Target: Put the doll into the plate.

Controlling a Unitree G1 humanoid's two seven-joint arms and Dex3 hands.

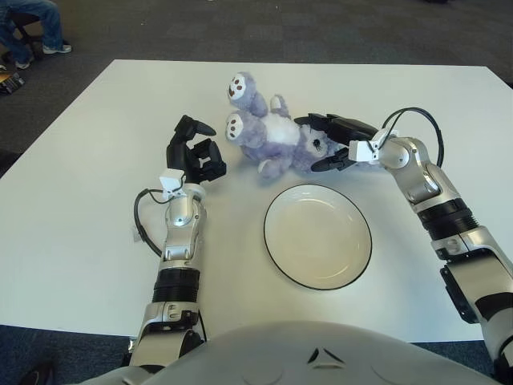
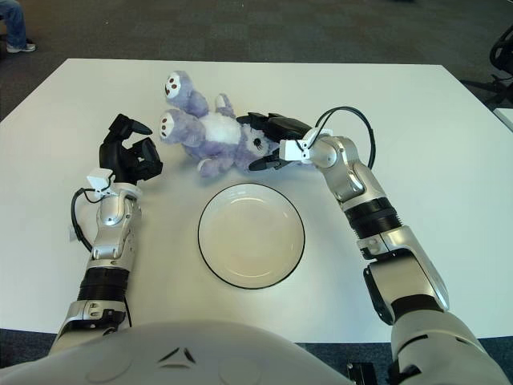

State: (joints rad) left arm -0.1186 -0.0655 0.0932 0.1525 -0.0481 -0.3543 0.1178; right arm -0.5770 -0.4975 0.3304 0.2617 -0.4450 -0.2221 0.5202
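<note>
A purple and white plush doll (image 1: 271, 136) lies on its back on the white table (image 1: 88, 208), just behind the plate. The plate (image 1: 276, 249) is white with a dark rim, holds nothing, and sits at the table's centre in front of me. My right hand (image 1: 327, 146) reaches in from the right, its black fingers (image 1: 337, 124) open around the doll's head. My left hand (image 1: 200, 148) shows to the left of the doll's feet, a small gap away, fingers loosely bent with nothing in them.
Dark carpet surrounds the table. A seated person's legs (image 1: 32, 24) show at the far left corner, well off the table. A black cable (image 1: 144, 220) loops beside my left forearm.
</note>
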